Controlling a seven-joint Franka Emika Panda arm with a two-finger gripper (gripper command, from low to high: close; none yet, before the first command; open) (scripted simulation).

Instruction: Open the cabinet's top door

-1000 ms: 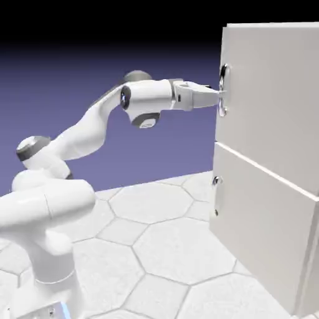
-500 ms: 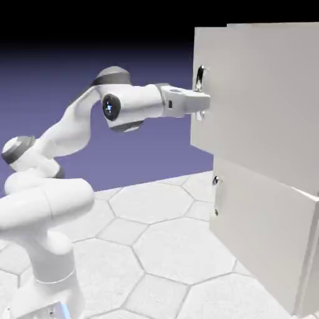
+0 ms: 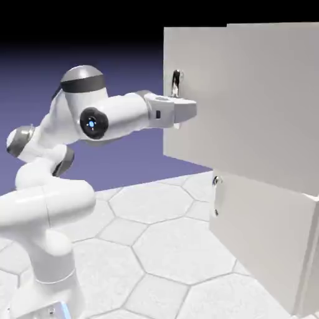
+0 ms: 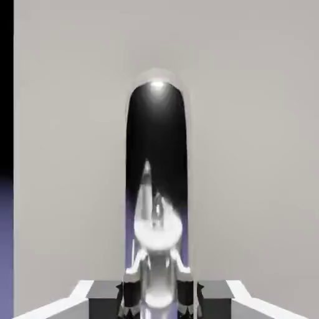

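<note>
The off-white cabinet (image 3: 274,249) fills the exterior view's right. Its top door (image 3: 237,106) stands well out from the cabinet front, its free edge toward the exterior view's left. On that edge sits the slim silver handle (image 3: 176,80), upright. My gripper (image 3: 183,113) is shut on the handle's lower part, with the arm reaching in level from the left. In the hand view the curved, mirror-like handle (image 4: 157,156) rises between my grey fingertips (image 4: 129,294), and my gripper (image 4: 157,300) clamps its base against the pale door (image 4: 249,156).
Below the top door, the lower off-white panel (image 3: 261,243) lies flush with the cabinet and carries small dark studs (image 3: 216,180) at its left edge. The floor (image 3: 156,249) has a white hexagon pattern. My arm's base (image 3: 43,249) stands at the lower left.
My gripper closed on the handle and drew back toward the exterior view's left. The top door came out with it, from flush to well out, and the arm folded closer to its base.
</note>
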